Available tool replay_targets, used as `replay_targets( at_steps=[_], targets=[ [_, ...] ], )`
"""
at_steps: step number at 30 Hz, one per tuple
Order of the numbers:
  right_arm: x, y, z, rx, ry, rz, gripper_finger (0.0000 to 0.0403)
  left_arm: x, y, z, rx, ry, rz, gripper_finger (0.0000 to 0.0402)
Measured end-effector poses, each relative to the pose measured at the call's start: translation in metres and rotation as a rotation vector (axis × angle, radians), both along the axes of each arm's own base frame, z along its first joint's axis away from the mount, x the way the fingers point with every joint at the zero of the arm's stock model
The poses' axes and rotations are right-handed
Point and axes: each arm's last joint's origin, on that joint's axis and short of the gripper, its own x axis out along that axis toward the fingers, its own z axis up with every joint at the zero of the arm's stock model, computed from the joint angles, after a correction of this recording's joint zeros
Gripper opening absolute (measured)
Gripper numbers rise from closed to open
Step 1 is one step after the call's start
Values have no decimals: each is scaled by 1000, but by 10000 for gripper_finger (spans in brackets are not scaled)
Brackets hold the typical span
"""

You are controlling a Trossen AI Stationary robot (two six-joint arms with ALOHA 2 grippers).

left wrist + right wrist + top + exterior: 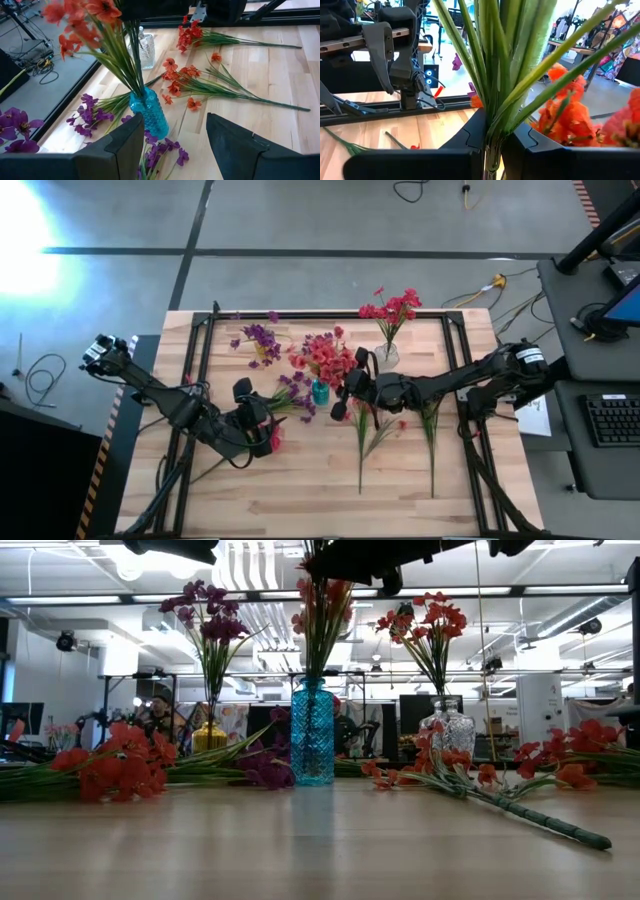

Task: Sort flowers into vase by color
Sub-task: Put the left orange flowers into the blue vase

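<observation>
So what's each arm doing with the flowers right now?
Right gripper shut on red flower stems in the blue glass vase. Left gripper open, empty, beside it. Loose red sprigs lie on the table.

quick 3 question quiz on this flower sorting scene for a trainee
1. True or false: the right end effector is shut on green stems above the blue vase.
2. What colour are the flowers in the yellow vase? A red, B purple, C white.
3. Fill in: the left end effector is ____ and holds nothing.

Key: 1 true. 2 B. 3 open.
</observation>
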Motion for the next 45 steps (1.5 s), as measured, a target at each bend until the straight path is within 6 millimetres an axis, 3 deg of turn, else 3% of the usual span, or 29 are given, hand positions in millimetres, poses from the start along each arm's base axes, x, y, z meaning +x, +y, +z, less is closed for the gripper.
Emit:
replay_targets(
  at_steps=[28, 45],
  targets=[
    [-1, 0, -10, 34, 62, -3, 39, 0, 0, 0, 1, 1, 0, 199],
    [-2, 0, -12, 41, 84, -4, 201, 0, 1, 0, 16, -8, 18, 199]
  ],
)
